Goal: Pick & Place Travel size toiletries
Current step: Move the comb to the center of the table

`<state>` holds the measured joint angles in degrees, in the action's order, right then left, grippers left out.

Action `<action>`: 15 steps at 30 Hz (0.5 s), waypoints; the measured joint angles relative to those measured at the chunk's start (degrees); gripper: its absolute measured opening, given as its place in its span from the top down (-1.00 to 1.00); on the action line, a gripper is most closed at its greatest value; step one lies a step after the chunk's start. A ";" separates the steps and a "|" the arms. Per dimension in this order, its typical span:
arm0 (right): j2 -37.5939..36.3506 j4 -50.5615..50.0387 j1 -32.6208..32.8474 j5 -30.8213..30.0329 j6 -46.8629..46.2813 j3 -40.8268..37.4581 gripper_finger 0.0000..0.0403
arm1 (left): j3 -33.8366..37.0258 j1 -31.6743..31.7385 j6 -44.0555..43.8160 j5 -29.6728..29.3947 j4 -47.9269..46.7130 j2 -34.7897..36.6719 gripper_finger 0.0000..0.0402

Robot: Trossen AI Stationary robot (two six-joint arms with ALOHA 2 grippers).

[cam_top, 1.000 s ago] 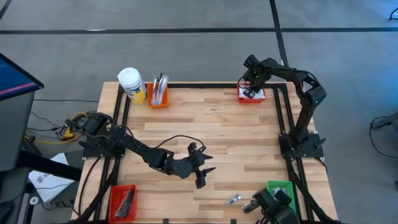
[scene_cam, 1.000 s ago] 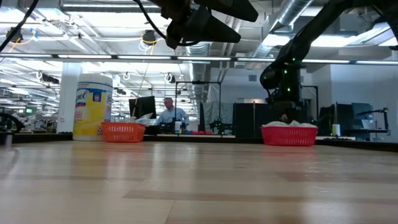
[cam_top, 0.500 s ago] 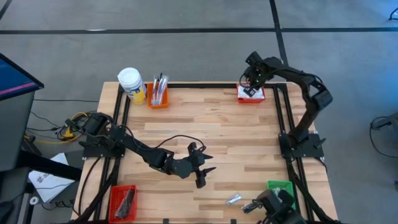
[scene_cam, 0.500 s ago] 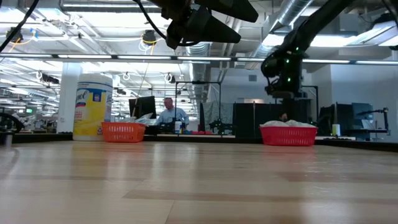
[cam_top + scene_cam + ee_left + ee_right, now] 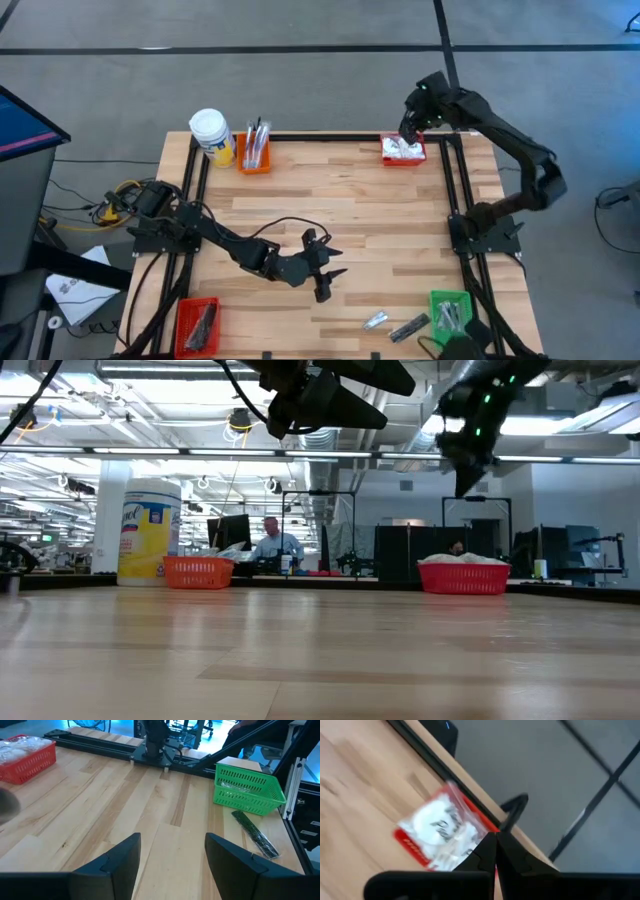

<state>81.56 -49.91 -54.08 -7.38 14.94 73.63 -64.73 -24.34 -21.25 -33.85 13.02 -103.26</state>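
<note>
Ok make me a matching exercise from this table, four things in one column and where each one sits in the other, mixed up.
Things:
1. orange bin
2. green bin
3. yellow jar
4. left tool

Places:
A. over the middle of the table, fingers open
B. far left corner, inside the frame
C. near right corner
D. far edge, just right of the jar

Pairs: 1-D, 2-C, 3-B, 4-A

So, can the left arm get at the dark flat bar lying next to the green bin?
Probably yes. The left gripper hovers open above bare table, and the dark flat bar lies flat beside the green bin with nothing between them. The right gripper is far off, above the red bin.
</note>
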 joint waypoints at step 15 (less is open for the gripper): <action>-13.50 -3.95 17.25 0.09 -3.59 0.04 1.00 | -0.01 -0.02 0.02 -0.01 0.04 0.00 -0.06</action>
<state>68.06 -53.87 -36.83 -7.29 11.35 73.67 -64.74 -24.36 -21.23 -33.85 13.06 -103.26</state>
